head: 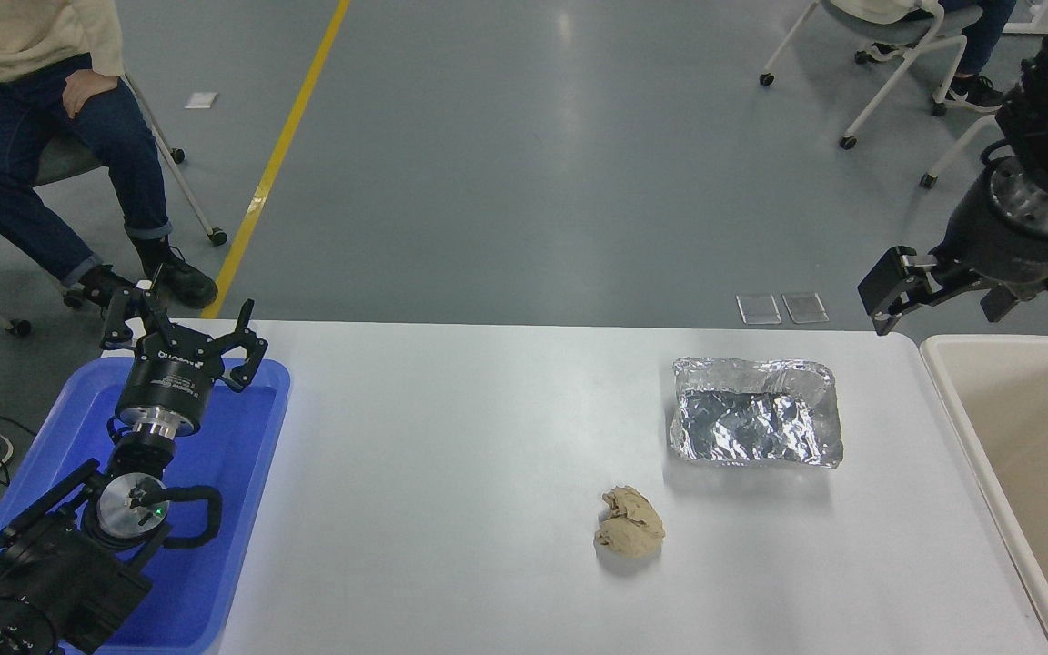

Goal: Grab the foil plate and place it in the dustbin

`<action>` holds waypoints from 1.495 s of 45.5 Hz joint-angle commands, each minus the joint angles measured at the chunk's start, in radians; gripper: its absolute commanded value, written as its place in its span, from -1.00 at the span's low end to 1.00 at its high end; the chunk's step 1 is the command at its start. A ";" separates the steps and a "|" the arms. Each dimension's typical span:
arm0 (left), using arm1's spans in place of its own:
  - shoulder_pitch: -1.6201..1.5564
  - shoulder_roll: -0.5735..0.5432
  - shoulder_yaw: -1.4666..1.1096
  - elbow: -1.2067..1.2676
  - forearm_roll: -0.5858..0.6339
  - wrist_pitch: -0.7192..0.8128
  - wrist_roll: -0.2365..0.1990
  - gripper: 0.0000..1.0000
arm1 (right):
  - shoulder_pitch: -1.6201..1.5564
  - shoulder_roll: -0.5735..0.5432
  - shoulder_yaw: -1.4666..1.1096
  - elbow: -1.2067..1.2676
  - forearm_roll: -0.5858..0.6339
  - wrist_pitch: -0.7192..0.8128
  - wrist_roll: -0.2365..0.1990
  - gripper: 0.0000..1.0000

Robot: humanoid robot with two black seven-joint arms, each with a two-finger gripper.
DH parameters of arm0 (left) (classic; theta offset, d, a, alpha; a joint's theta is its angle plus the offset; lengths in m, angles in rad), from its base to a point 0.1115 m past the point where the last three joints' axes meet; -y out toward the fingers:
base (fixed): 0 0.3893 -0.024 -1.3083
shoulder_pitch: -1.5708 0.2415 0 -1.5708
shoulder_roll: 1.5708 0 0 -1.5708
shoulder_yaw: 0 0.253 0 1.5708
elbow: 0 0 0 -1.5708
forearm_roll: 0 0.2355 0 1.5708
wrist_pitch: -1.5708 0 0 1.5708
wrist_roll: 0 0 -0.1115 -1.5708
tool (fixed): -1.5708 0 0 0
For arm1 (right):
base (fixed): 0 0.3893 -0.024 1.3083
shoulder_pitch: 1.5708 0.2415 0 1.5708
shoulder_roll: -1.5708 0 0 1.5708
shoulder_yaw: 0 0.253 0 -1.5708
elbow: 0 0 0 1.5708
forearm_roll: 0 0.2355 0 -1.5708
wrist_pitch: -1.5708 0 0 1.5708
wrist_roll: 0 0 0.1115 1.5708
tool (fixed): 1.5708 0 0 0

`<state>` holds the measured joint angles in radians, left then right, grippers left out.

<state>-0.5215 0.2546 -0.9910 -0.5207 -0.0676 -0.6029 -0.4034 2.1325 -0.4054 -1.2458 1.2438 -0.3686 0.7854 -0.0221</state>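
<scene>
The foil plate (754, 414), a shallow tray of crinkled silver foil, lies on the white table (451, 455) right of centre. The cream-beige dustbin (1024, 428) stands just off the table's right edge, and what shows of its inside looks empty. My right gripper (938, 305) hangs in the air above the table's far right corner, up and to the right of the foil plate. It is open, holds nothing and is clear of both the plate and the dustbin. My left gripper (183, 327) is parked open over the blue tray at the lower left.
A crumpled beige paper ball (629, 532) lies on the table in front and to the left of the foil plate. A bright blue tray (242, 473) sits at the table's left end. A person sits on a chair (51, 136) at the far left. More chairs stand at the far right.
</scene>
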 commanded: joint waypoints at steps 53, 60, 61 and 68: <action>0.000 0.000 0.000 0.001 0.000 -0.001 0.000 1.00 | -0.902 0.172 0.276 -0.635 0.013 -0.500 0.002 0.98; 0.000 0.000 -0.002 0.001 0.000 0.000 0.000 1.00 | -0.991 0.203 0.276 -0.708 -0.015 -0.612 0.001 0.98; 0.000 0.000 0.000 0.001 0.000 0.000 0.000 1.00 | -1.000 0.204 0.275 -0.714 -0.021 -0.621 0.002 0.98; 0.000 0.000 -0.002 0.001 0.000 0.000 0.000 1.00 | -1.054 0.206 0.273 -0.770 -0.046 -0.652 0.001 0.98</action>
<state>-0.5216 0.2546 -0.9919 -0.5204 -0.0675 -0.6034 -0.4034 1.1802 -0.2252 -0.9787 0.5654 -0.3819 0.2135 -0.0212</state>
